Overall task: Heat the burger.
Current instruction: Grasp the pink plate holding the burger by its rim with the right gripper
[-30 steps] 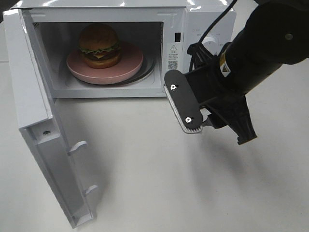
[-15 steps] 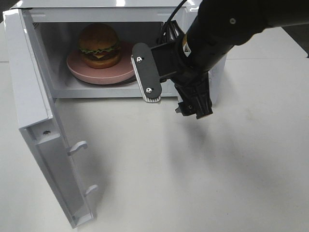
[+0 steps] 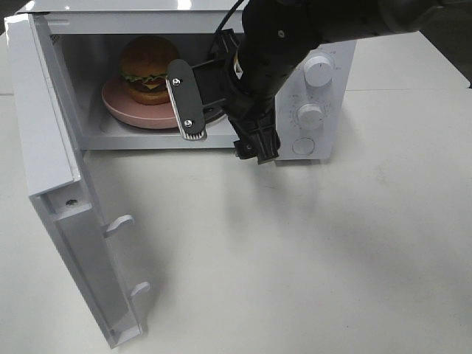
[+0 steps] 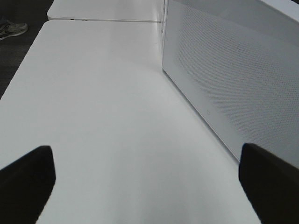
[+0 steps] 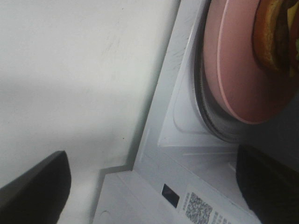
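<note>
The burger (image 3: 151, 68) with its brown bun, lettuce and cheese sits on a round pink plate (image 3: 125, 105) inside the open microwave (image 3: 317, 70). My right gripper (image 3: 221, 124) hangs open and empty just in front of the cavity's right side, its fingers (image 3: 187, 103) spread apart. In the right wrist view the burger (image 5: 275, 37) and the pink plate (image 5: 233, 70) lie just beyond the right gripper (image 5: 149, 186). My left gripper (image 4: 149, 179) is open over bare table beside the microwave's outer wall (image 4: 233, 79). It does not show in the exterior view.
The microwave door (image 3: 66, 214) swings wide open toward the front left, with its latch hooks (image 3: 119, 223) sticking out. Two knobs (image 3: 318, 70) sit on the control panel at the right. White table (image 3: 310, 258) spreads in front.
My right arm has swung left, from in front of the control panel to the mouth of the cavity, close to the plate. The burger and the door have not moved.
</note>
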Controlling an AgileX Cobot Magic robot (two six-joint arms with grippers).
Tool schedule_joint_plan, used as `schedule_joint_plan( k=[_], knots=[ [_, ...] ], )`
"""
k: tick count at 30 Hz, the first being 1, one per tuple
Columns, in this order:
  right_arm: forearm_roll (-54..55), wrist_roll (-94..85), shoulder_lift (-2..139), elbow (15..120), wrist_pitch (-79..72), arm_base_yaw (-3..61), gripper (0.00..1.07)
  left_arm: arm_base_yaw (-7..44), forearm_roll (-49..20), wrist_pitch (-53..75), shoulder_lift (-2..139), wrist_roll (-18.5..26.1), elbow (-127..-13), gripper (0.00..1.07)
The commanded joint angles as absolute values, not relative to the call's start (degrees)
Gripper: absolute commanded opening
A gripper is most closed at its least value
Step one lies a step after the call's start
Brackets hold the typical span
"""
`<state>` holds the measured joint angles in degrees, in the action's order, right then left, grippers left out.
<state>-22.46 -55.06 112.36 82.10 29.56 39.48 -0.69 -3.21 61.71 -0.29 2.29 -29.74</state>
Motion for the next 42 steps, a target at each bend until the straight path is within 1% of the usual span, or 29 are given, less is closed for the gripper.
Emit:
schedule_joint_plan(
  k=[1,3,9,14,25,32,42],
  knots=[
    [-22.9,-54.5,114.0,84.5,29.3,39.5,0.92,-0.9,-3.7,61.2,-1.2,2.5,-29.5,1.00],
    [-22.5,-54.5,116.6,87.7,29.3,40.1,0.91,-0.9,-3.7,61.2,-1.2,2.5,-29.5,1.00],
    [-21.7,-54.4,119.5,90.5,29.2,40.4,0.90,-0.9,-3.7,61.2,-1.2,2.5,-29.5,1.00],
    [-20.5,-54.4,124.4,95.7,28.8,40.9,0.89,-0.9,-3.7,61.2,-1.2,2.5,-29.5,1.00],
    [-19.8,-54.1,129.5,101.4,28.4,40.9,0.88,-0.9,-3.7,61.2,-1.2,2.5,-29.5,1.00],
    [-19.9,-51.3,134.4,106.9,28.5,39.4,0.86,-0.9,-3.7,61.2,-1.2,2.5,-29.5,1.00],
    [-19.7,-51.5,138.2,111.9,28.4,38.5,0.85,-0.9,-3.7,61.2,-1.2,2.5,-29.5,1.00]
  ],
)
